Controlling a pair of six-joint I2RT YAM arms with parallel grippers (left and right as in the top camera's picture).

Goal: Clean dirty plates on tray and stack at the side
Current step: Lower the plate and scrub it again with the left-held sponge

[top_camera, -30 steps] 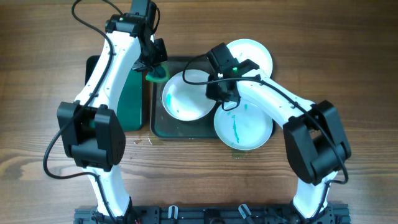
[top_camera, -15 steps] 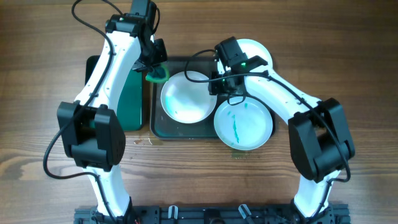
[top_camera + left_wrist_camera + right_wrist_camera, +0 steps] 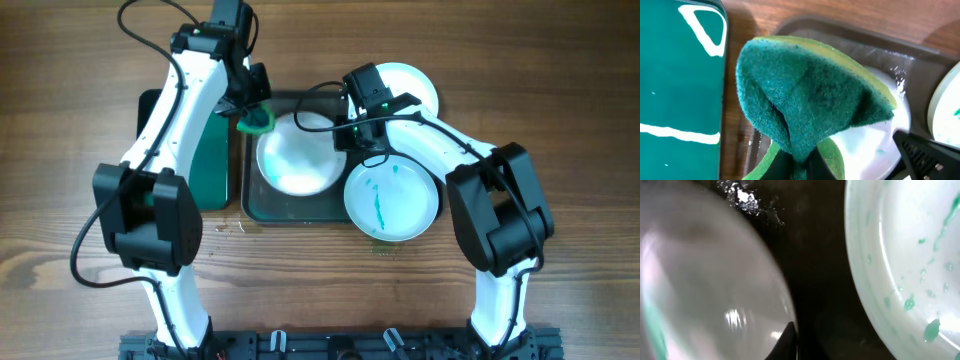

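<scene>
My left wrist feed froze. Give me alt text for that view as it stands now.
The left gripper pinches a folded green sponge, held over a corner of the dark tray. Below and right of it a white plate lies in the tray; a bright green tray sits on the wooden table at left.
</scene>
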